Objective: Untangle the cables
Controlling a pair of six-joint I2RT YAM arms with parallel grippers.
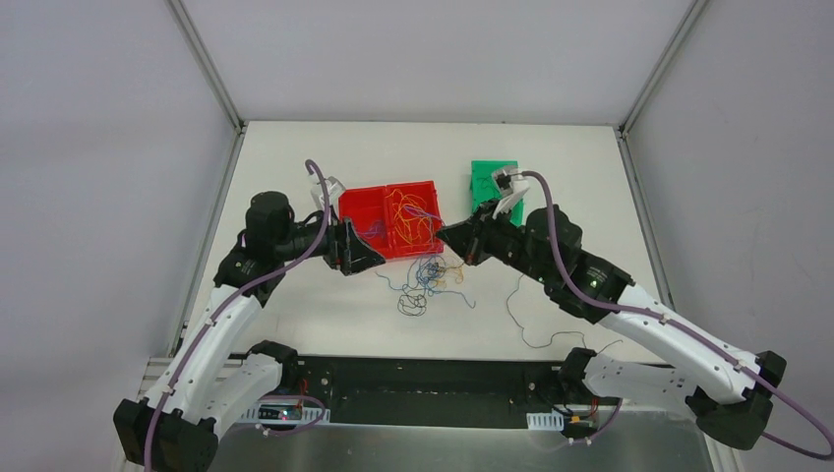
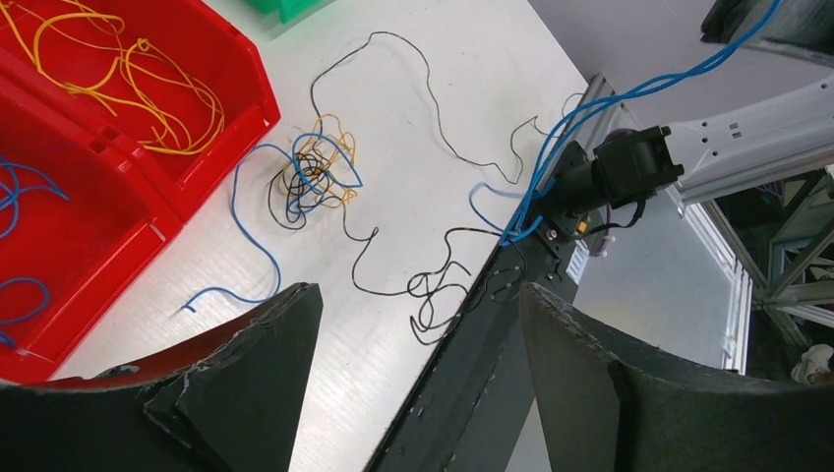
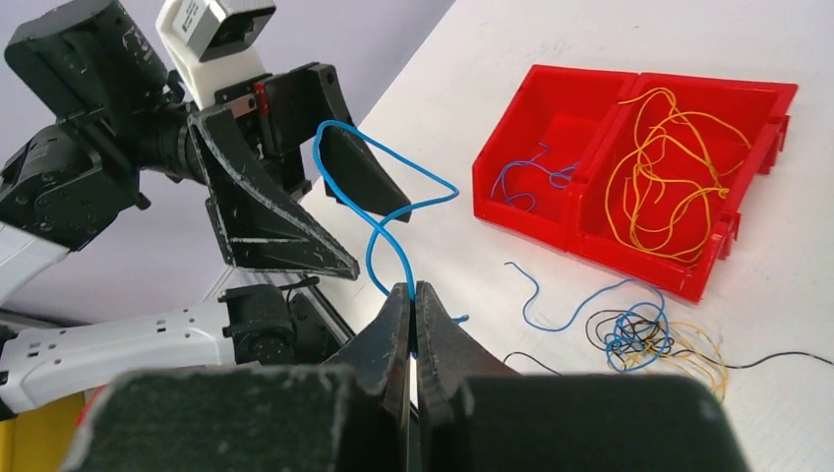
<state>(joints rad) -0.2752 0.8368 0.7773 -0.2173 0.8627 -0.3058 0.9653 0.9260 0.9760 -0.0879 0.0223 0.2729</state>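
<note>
Presently, the right gripper (image 3: pixel 413 291) is seen with jaws pressed together, pinching one blue cable (image 3: pixel 339 133) that loops up in the air close to the left gripper's fingers. The left gripper (image 2: pixel 413 295) is held with jaws spread wide and nothing between them, facing the right one above the table (image 1: pixel 590 177). A loose tangle (image 2: pixel 315 177) of blue, black and yellow cables is noted on the table just beside the red bin (image 1: pixel 359 205). Yellow strands (image 3: pixel 659 167) are lodged in one compartment, blue strands (image 3: pixel 531 177) in the other. A long black cable (image 2: pixel 429 90) is stretched out from near the tangle toward the table's near edge.
</note>
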